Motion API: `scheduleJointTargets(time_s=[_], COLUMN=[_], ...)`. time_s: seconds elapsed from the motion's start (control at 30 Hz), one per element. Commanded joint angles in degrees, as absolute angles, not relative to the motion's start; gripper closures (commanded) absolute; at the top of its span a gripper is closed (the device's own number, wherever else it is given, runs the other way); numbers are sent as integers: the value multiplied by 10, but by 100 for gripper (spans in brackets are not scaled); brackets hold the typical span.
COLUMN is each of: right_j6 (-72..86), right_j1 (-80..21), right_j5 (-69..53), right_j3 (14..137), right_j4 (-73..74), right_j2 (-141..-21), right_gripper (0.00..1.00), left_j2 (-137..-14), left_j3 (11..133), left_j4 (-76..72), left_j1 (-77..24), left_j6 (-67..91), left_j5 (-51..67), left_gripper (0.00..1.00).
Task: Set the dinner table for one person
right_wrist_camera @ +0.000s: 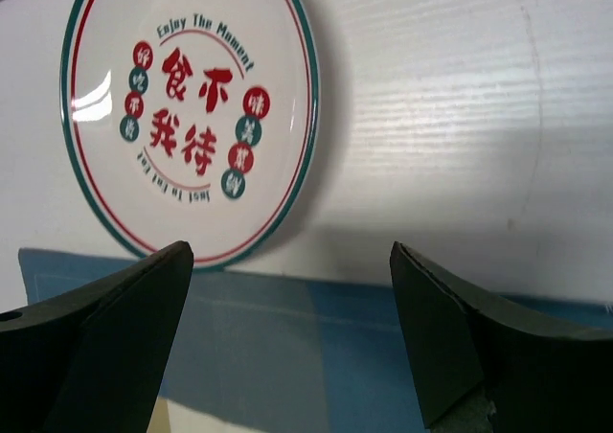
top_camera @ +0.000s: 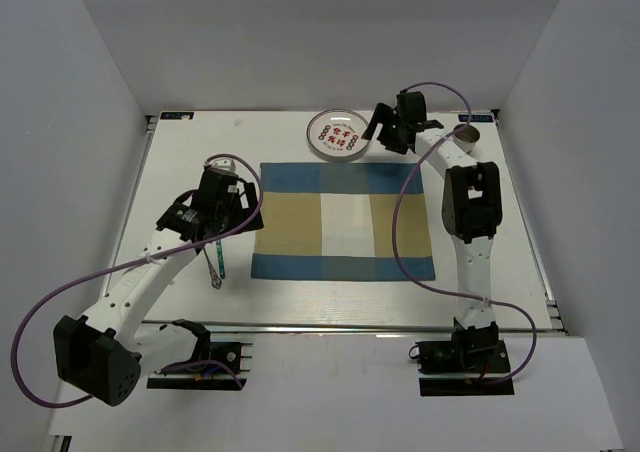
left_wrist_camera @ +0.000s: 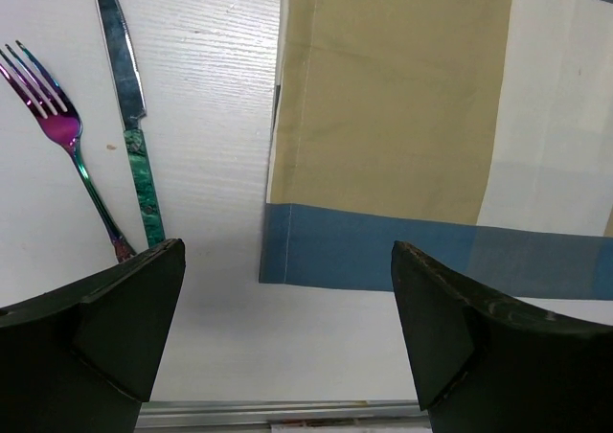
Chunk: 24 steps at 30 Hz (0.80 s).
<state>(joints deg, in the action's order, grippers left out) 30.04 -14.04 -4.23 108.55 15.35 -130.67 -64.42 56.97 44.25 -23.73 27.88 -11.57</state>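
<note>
Overhead and wrist views of a white counter (top_camera: 300, 302) that fills the workspace, with a metal rail (left_wrist_camera: 278, 412) along its near edge. A blue, tan and white checked placemat (top_camera: 345, 222) lies flat at the middle of the counter.

The left pincer (left_wrist_camera: 287, 249) is spread wide and holds nothing. It sits over the left part of the counter. Bare white surface shows between its two dark fingers, and the placemat's near left corner lies just ahead of them. To its left, a rainbow-tinted fork (left_wrist_camera: 57, 126) and a knife (left_wrist_camera: 124, 79) with a green handle lie side by side on the counter, close together and off the placemat.

The right pincer (right_wrist_camera: 292, 251) is also spread wide and empty. It sits over the far side of the counter, above the placemat's far blue edge. A round plate (right_wrist_camera: 192, 117) with red lettering and a green and red rim rests on the counter just beyond that edge, ahead of the left finger.
</note>
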Motion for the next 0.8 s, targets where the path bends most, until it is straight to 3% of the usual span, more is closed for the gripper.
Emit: scheduleJointTargets(time_s=[0.0,0.13,0.23,0.37,0.47,0.63,0.73,0.77], right_j6=[316,325,343,370,395,424,440,445], right_j1=[-131,-129,-128,-130,-128,-131,-131,-130], right_j5=[-80,-113,-114,-109,-109,-112,-117,-118], right_j3=[1144,1174,1181,1184,1204,1235,1241,1241], right_j4=[119,103,91,84,90,98,96,96], right_j2=[-1353,-1404,-1424,-1442,-1455,-1478,-1484,-1484], right_gripper=[11,12,19,43,55,58,76,90], left_j2=[-616,-613,-613,-619,-618,-612,-612,-612], left_j3=[548,538,534,534,532,530,530,531], left_j4=[410,405,396,396,395,394,394,395], left_j1=[-235,-235,-235,-235,-235,-235,-235,-235], left_j6=[272,271,270,270,269,267,267,267], left_j5=[-108,-103,-85,-76,-72,-72,-74,-75], left_gripper=[2,2,2,2,2,2,2,2])
